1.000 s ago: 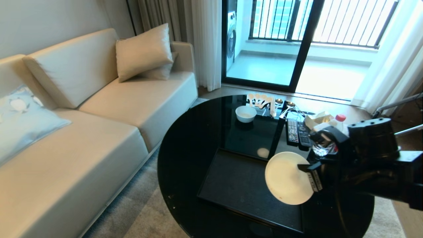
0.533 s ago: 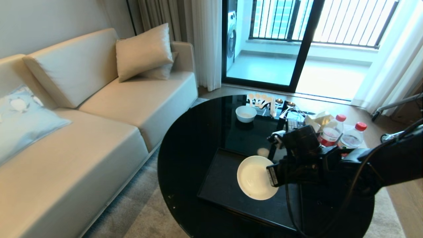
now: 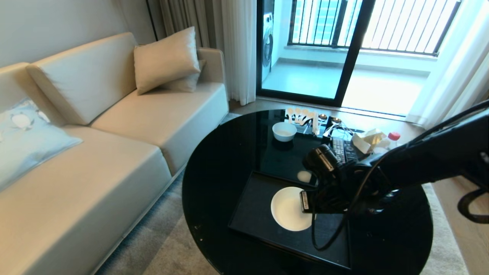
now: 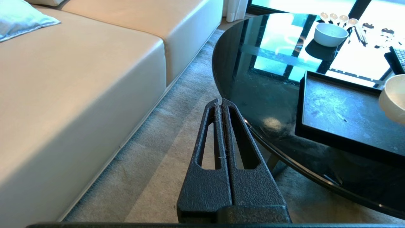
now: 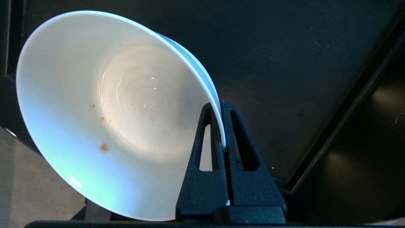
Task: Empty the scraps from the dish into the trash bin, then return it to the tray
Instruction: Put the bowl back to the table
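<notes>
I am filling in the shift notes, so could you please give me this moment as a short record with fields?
dish: white bowl, over the tray, empty save a few orange crumbs
tray: black, on the round black table
right gripper: shut on the dish's rim
left gripper: shut, empty, beside the table over the carpet
other bowl: at the table's far side
trash bin: not in view

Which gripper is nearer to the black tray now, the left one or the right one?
Right. The right gripper is over the tray, pinching the rim of the white bowl. The left gripper is shut and hangs off the round table, above the carpet.
</notes>
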